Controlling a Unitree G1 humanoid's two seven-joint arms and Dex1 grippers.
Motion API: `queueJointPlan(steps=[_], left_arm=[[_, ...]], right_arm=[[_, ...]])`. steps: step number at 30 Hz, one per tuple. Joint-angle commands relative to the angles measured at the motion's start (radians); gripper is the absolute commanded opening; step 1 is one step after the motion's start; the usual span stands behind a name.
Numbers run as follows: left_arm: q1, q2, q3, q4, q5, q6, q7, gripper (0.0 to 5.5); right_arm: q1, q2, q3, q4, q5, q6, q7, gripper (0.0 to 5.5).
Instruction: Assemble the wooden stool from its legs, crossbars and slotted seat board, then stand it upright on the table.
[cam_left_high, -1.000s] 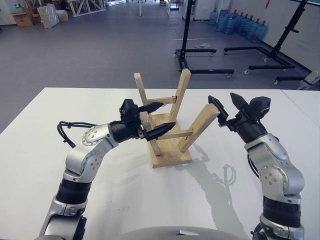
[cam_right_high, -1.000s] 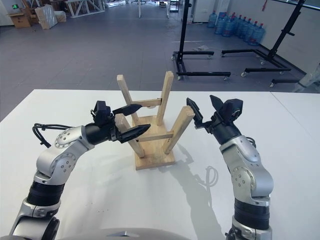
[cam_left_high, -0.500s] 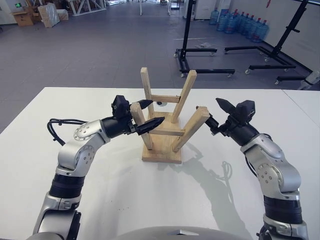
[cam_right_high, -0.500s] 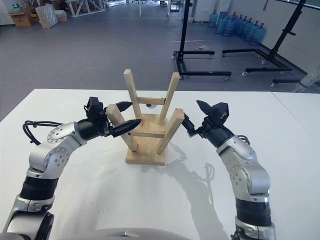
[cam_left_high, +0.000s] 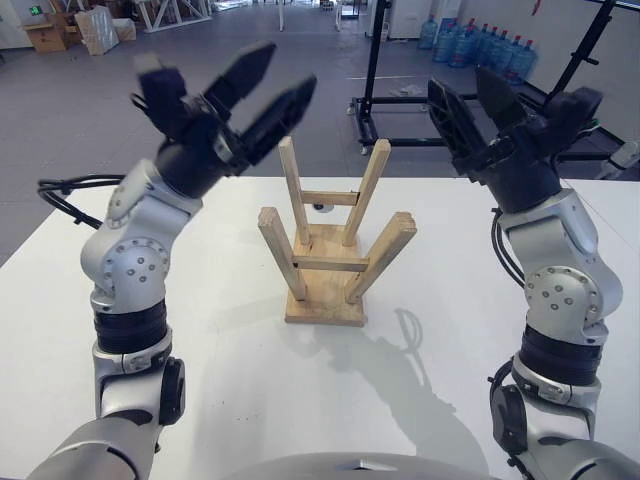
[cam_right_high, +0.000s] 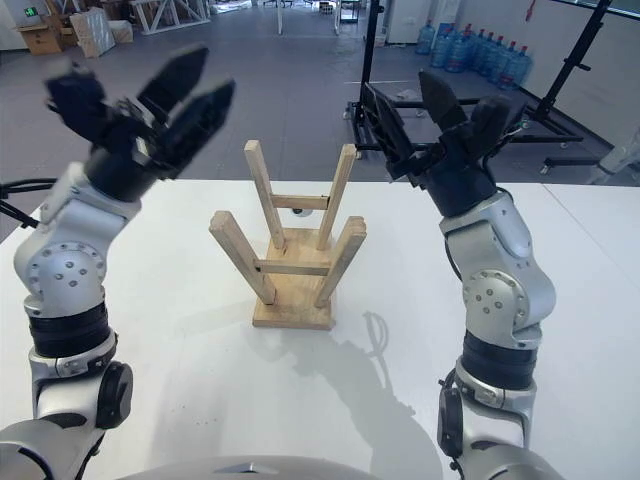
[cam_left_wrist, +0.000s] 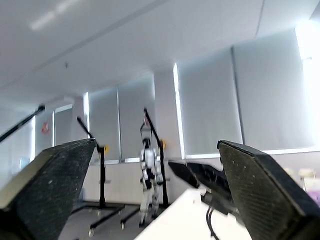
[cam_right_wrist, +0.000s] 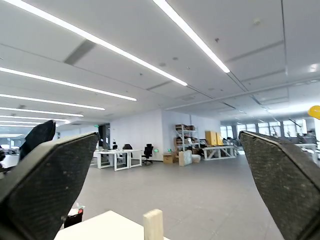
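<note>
The wooden stool (cam_left_high: 330, 255) rests upside down on the white table (cam_left_high: 250, 400), seat board (cam_left_high: 325, 305) flat on the surface, legs and crossbars pointing up and splayed. My left gripper (cam_left_high: 265, 85) is raised high above and to the left of the stool, open, holding nothing. My right gripper (cam_left_high: 475, 105) is raised high above and to the right, open and empty too. A leg tip (cam_right_wrist: 153, 225) shows low in the right wrist view between the wide-apart fingers (cam_right_wrist: 45, 185). In the left wrist view the fingers (cam_left_wrist: 47, 185) stand wide apart, with the right gripper (cam_left_wrist: 195, 175) beyond.
The table spreads wide around the stool on all sides. Behind it lies an open grey floor with black wheeled stands (cam_left_high: 400, 110) and water bottles (cam_left_high: 480, 45) at the far right. A black cable (cam_left_high: 70, 190) hangs by my left arm.
Both grippers have moved away from the stool legs and lifted high up and apart. The stool stays inverted on the table, settled flat on its seat board.
</note>
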Motion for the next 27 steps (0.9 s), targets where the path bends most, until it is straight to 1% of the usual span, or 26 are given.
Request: queueJointPlan(steps=[1,4,5,7,10,16,19,22,25,27], left_arm=[[0.041,-0.033,-0.05,0.066,-0.004,0.057,0.041,4.47],[0.174,-0.098,-0.254,0.311,0.159,0.078,0.023,4.47],[0.197,-0.112,-0.304,0.387,0.208,0.079,0.013,4.47],[0.221,-0.119,-0.358,0.454,0.265,0.072,-0.006,4.47],[0.25,-0.111,-0.363,0.429,0.27,0.058,-0.036,4.47],[0.201,-0.106,-0.292,0.34,0.229,0.042,-0.022,4.47],[0.171,-0.111,-0.269,0.251,0.199,0.038,-0.002,4.47],[0.141,-0.097,-0.237,0.181,0.19,0.039,0.027,4.47],[0.1,-0.062,-0.185,0.145,0.196,0.035,0.047,4.47],[0.077,-0.036,-0.156,0.133,0.198,0.034,0.05,4.47]], right_arm=[[0.069,0.007,0.099,-0.053,0.022,0.066,0.022,5.15],[0.167,0.017,0.318,0.048,-0.129,0.046,0.112,5.15],[0.186,0.02,0.358,0.083,-0.168,0.029,0.137,5.15],[0.2,0.022,0.375,0.109,-0.189,0.012,0.16,5.15],[0.192,0.027,0.344,0.115,-0.173,-0.002,0.166,5.15],[0.163,0.064,0.274,0.124,-0.119,-0.017,0.134,5.15],[0.105,0.104,0.175,0.115,0.0,-0.014,0.082,5.15],[0.01,0.101,0.046,0.136,0.121,-0.011,0.012,5.15],[-0.05,0.05,-0.004,0.232,0.061,-0.046,0.008,5.15],[-0.049,0.022,0.016,0.312,-0.024,-0.083,0.041,5.15]])
